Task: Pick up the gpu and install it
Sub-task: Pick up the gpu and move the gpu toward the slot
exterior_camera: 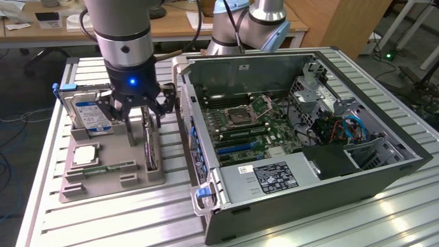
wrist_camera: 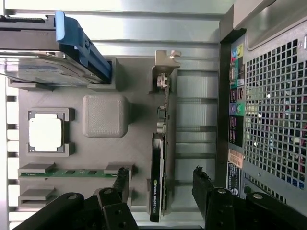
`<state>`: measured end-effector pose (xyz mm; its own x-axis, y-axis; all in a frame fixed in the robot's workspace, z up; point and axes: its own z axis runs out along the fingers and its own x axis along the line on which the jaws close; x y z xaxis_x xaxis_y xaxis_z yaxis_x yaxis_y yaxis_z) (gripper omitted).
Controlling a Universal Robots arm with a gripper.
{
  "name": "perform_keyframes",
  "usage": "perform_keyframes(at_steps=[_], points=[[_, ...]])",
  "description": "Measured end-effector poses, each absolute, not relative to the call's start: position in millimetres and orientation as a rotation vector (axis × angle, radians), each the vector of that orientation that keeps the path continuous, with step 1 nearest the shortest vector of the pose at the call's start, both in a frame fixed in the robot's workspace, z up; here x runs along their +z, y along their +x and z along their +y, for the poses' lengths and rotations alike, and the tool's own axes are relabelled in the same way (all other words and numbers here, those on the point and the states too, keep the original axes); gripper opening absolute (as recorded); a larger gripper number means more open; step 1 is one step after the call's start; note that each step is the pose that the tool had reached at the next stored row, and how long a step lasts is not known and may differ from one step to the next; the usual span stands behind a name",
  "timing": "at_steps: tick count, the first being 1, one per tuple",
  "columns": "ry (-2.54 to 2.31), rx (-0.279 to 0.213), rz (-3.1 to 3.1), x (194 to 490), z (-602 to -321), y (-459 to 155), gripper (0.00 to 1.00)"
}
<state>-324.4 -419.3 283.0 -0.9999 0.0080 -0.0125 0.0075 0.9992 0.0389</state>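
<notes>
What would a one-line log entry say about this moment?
hand: open, straddling gpu, no contact | gpu: on edge in gray holder | computer case: open, beside holder

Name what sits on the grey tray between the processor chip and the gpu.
In the wrist view, a raised grey square block sits between the processor chip and the gpu.

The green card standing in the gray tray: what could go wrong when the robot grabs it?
1. The gpu is thin and stands on its edge between the open gripper's fingers; if one finger touches first, it could tip or jam in the tray.
2. One finger sits close to the memory stick's holder and might bump it.
3. The computer case is right beside the tray, so a lifted card could knock its wall.
</notes>
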Motion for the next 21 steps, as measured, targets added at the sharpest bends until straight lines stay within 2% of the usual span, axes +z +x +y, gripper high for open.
perform_keyframes(at_steps=[21], points=[[0.012, 0.061, 3.128, 274.3, -422.2, -321.2, 0.65]])
